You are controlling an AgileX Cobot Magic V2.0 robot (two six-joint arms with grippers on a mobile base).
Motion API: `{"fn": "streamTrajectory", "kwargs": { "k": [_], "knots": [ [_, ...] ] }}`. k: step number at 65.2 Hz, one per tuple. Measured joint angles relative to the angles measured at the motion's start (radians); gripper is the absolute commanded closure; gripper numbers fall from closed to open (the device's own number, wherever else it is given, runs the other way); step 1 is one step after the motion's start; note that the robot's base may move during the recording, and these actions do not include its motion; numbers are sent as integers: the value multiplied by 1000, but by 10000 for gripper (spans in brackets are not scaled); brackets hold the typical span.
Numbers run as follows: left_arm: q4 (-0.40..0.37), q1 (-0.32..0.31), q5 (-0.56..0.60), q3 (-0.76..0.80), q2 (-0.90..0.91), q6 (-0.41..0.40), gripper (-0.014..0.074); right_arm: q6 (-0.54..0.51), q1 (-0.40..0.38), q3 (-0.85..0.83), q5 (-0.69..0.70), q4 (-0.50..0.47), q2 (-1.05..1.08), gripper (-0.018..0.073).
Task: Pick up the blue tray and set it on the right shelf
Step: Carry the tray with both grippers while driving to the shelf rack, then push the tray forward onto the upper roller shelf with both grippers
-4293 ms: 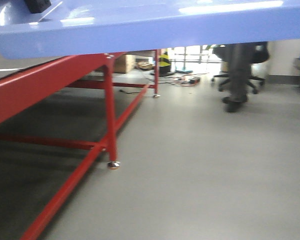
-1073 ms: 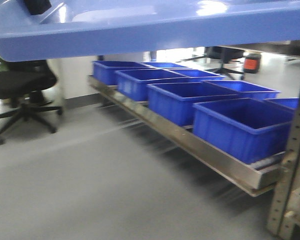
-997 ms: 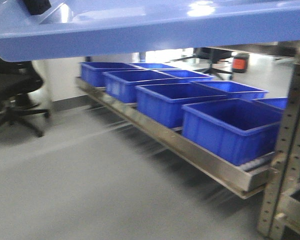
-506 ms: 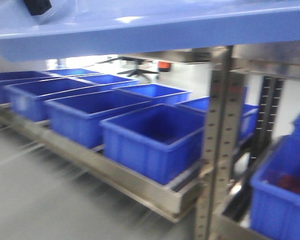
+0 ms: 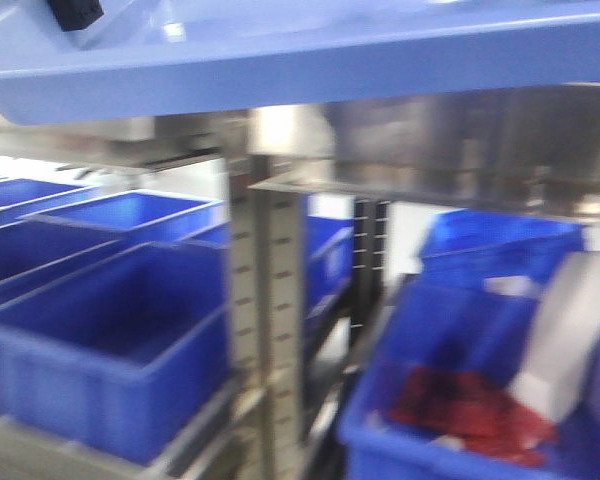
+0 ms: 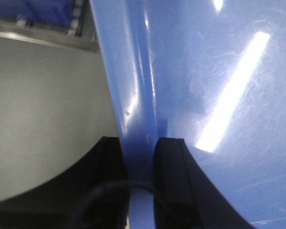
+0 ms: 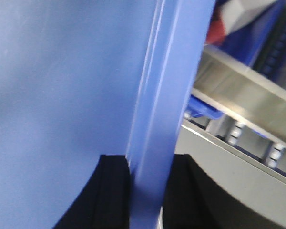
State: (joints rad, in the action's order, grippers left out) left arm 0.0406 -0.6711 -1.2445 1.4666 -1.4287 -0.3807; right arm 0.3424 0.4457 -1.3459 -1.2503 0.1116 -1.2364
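Most of the blue tray: cut off in every view; the front view shows only its underside and flared rim along the top edge, the wrist views only a strip of rim and glossy wall
Blur: the front view is smeared, so the near bin holds what reads only as a red heap and a pale slab, neither identifiable
Left gripper: black fingers clamped on the tray's rim, one on each side, touching it
Right gripper: pinched onto the opposite rim the same way, dark fingers against both faces
Tray position: raised between both grippers, close before the right shelf, whose rail shows just below the tray's rim in the front view
Shelf: shiny brushed steel rail, perforated grey upright
Storage bins: deep, darker blue plastic, rectangular, open-topped
Tray surface: smooth periwinkle plastic with bright streaks of reflected light
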Motion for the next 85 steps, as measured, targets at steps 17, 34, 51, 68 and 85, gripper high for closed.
{"fn": "streamTrajectory", "kwargs": {
  "k": [17, 34, 51, 68, 85],
  "knots": [
    [0, 0, 0, 0, 0, 0, 645, 0, 0, 0, 2, 0, 0, 503],
    [-2, 0, 0, 0, 0, 0, 645, 0, 0, 0, 2, 2, 0, 503],
    [-2, 0, 2, 0, 0, 0, 645, 0, 0, 0, 0, 4, 0, 503],
    [-2, 0, 2, 0, 0, 0, 645, 0, 0, 0, 0, 4, 0, 503],
    [-2, 0, 2, 0, 0, 0, 645, 0, 0, 0, 0, 4, 0, 503]
  ]
}}
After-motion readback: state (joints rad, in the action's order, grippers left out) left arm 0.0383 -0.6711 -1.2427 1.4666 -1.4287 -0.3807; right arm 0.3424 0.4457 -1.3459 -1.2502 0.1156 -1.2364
